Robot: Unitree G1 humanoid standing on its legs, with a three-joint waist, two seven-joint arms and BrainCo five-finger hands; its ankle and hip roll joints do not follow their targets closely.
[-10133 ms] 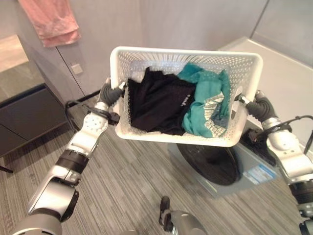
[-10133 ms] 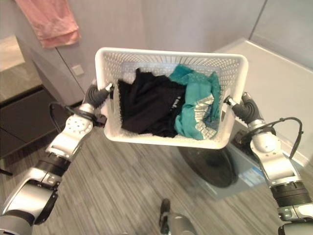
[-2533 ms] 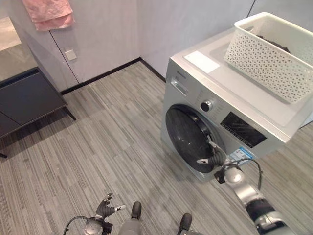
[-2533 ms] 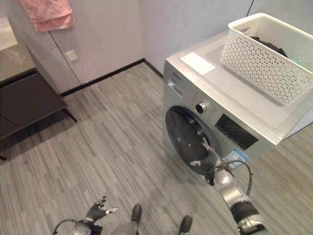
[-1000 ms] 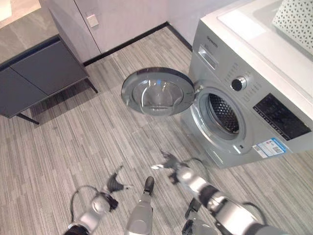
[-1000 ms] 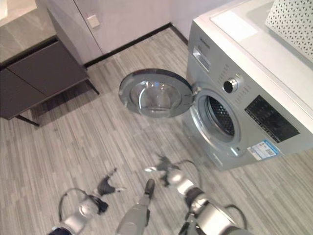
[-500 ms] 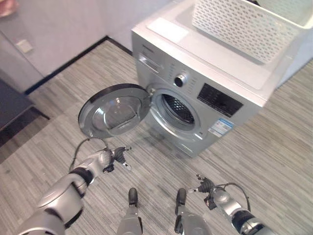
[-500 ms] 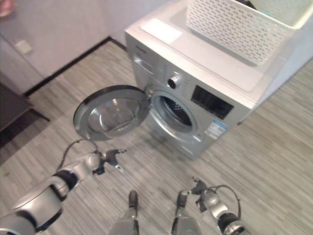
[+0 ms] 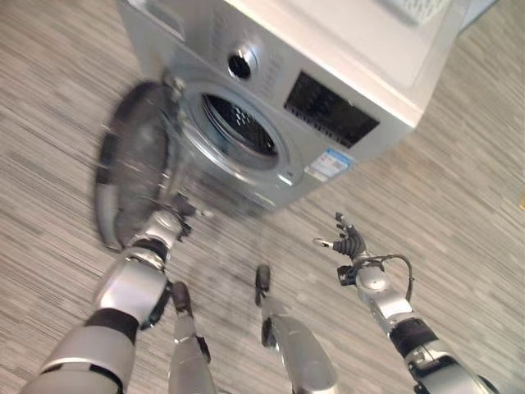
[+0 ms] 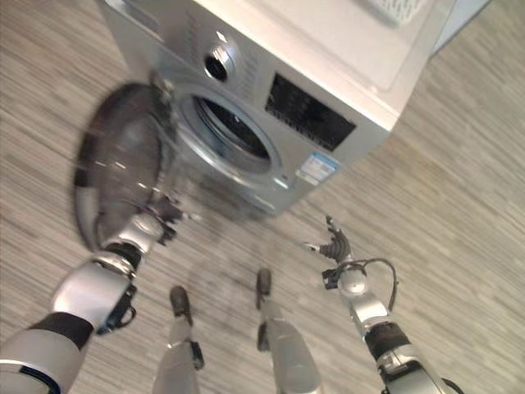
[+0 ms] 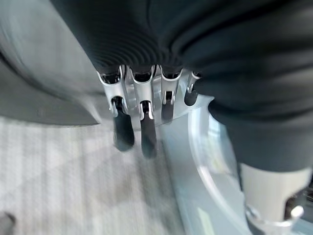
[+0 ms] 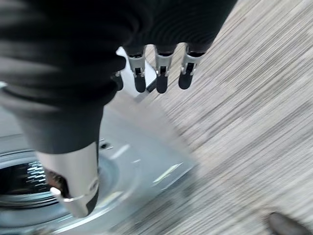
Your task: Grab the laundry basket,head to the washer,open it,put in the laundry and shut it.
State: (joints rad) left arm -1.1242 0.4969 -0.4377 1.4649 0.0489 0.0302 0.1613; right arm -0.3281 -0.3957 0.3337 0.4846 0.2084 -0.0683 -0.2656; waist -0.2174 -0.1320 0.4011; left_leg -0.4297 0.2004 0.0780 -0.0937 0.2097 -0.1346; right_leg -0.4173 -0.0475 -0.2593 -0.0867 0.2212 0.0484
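fingers [image 11: 132,132] of both hands straight and loose, holding nothing; washer [image 9: 271,90] door [image 9: 131,164] open, so next reach up for the basket [image 9: 414,8] laundry.

The floor [image 9: 459,180] is laid in narrow grey planks with a streaked wood grain, light and darker strips alternating. It runs across the whole scene, from the far left corner past the front of the machine and out to the right. The planks run on a slant across the head views. Soft, even light falls on the floor, with a dim shadow patch near the middle [image 10: 213,271]. At the far right a small piece of pale blue-grey surface [image 9: 480,10] shows at the upper edge; what it belongs to cannot be told. In the right wrist view the same striped floor [image 12: 254,112] shows.
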